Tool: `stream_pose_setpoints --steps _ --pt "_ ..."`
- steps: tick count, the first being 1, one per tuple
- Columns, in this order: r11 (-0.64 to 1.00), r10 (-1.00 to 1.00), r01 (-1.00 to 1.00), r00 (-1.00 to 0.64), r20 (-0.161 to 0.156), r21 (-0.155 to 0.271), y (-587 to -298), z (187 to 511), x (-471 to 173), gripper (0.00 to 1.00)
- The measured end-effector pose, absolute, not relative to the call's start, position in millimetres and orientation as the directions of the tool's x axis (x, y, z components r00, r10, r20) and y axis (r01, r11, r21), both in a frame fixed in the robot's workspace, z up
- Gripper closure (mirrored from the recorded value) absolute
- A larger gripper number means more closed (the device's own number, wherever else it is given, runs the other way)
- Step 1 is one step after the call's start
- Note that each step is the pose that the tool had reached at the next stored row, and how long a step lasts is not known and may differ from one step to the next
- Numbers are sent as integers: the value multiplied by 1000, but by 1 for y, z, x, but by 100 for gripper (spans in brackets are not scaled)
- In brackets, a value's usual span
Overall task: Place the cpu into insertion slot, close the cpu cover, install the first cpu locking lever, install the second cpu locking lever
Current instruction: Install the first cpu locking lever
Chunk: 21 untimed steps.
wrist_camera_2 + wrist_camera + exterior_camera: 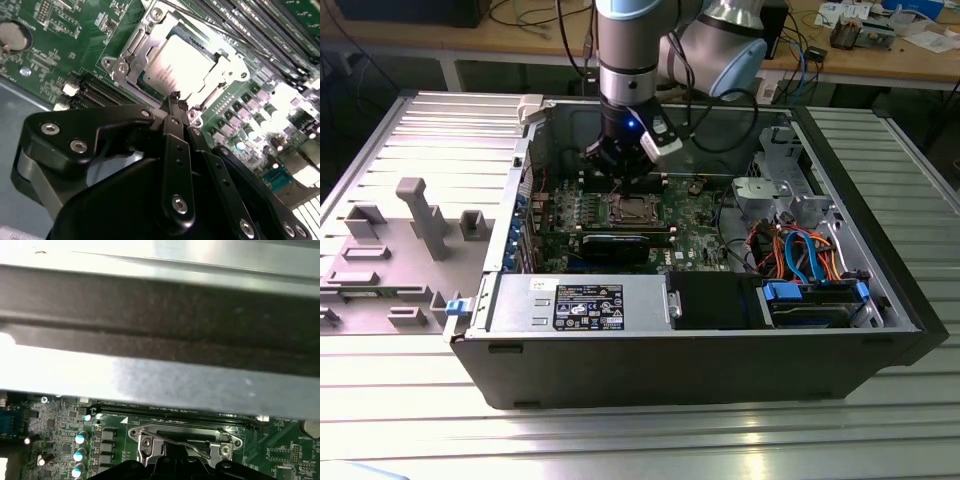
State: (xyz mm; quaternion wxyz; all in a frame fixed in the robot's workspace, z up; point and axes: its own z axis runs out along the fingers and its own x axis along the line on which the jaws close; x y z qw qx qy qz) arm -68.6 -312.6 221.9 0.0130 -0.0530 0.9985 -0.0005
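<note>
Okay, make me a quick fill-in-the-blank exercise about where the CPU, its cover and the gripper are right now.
1. The cpu lies in the insertion ____.
2. The cpu cover frames the chip, its pale metal face showing through the cover's central ____.
3. In the second wrist view, the gripper has its fingertips pressed ____, at the socket's edge.
4. In the exterior view, the arm reaches down into the open computer ____.

Missing words: slot; window; together; case

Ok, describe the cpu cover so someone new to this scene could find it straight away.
Look inside the open computer case, on the green motherboard directly under the gripper. The cpu cover is the thin silvery metal frame lying flat around the pale square cpu. Unlike the long black memory slots beside it, it is square, shiny, and has a big central window.
</note>
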Motion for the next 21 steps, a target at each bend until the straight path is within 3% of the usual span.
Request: stream_pose_setpoints --steps 21 --pt "994 -106 -106 -994 -26 -2 -312 220 -76 89"
